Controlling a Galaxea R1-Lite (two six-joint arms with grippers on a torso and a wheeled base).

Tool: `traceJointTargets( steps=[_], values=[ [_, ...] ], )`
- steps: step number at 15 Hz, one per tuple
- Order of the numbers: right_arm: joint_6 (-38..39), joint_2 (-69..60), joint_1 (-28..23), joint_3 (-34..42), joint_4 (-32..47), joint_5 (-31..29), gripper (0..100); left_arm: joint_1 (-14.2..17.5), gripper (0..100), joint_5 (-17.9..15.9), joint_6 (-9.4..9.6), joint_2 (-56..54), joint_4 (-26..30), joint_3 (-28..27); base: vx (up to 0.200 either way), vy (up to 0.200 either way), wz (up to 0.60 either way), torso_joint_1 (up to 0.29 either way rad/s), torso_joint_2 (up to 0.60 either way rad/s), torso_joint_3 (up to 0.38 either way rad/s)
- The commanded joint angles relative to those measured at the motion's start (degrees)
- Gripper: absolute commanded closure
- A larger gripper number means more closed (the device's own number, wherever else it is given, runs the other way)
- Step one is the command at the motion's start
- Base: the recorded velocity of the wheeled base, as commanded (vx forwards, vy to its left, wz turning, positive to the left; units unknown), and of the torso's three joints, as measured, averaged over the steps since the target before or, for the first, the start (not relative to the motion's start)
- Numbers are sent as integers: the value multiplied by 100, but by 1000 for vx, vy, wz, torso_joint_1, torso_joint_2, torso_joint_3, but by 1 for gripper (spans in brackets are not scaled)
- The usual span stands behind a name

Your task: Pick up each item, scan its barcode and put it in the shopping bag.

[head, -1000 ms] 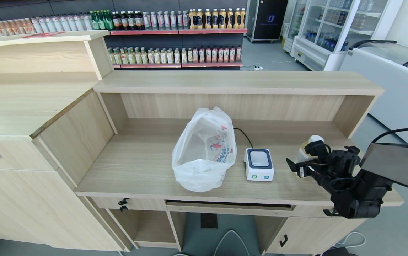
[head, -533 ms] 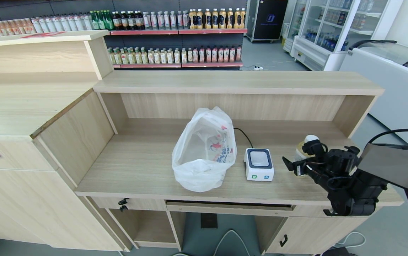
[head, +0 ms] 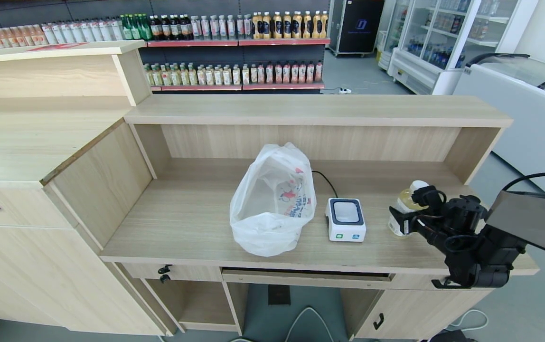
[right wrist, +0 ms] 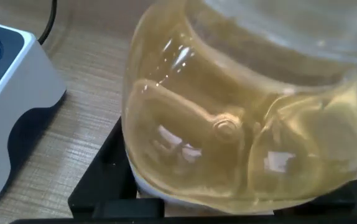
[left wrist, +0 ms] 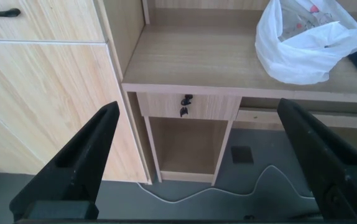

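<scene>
Roughly: right pincer [head: 409,207] sat around the yellow-drink bottle [head: 404,204], upright on the desk [head: 196,223] beside the scanner [head: 346,219]; couldn't tell if clamped. Best squeeze mid-body, lift straight.

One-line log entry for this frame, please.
step: pick | right hand: at bottle, upright on counter right of scanner | left hand: open, low before counter | shopping bag: open, left of scanner

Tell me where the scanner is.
Head view: the scanner sits on the counter, right of centre, between the bag and the bottle.
</scene>
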Motion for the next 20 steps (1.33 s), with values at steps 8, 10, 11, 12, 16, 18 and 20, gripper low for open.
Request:
traceJointTargets(
  steps=[8, 10, 11, 12, 16, 18, 20],
  values=[
    [625, -718, -60, 178, 271, 236, 100, 2, 0, 4, -3, -2, 0, 0, 0, 0, 0, 0, 0, 0],
    [1434, -2054, 55, 372, 1343, 834, 100, 2, 0, 4, 6, -2, 0, 0, 0, 0, 0, 0, 0, 0],
    [1697, -2651, 107, 433, 1888, 1186, 100, 2, 0, 4, -3, -2, 0, 0, 0, 0, 0, 0, 0, 0],
    [2040, -3240, 169, 477, 2354, 1458, 100, 2, 0, 4, 6, -2, 0, 0, 0, 0, 0, 0, 0, 0],
    [4141, -5350, 679, 161, 3962, 2557, 100, 2, 0, 4, -3, -2, 0, 0, 0, 0, 0, 0, 0, 0],
    [4571, -6105, 1004, -199, 4964, 2978, 100, 2, 0, 4, -3, -2, 0, 0, 0, 0, 0, 0, 0, 0],
    [4615, -6589, 1355, -164, 5395, 3321, 100, 2, 0, 4, -3, -2, 0, 0, 0, 0, 0, 0, 0, 0]
  ],
)
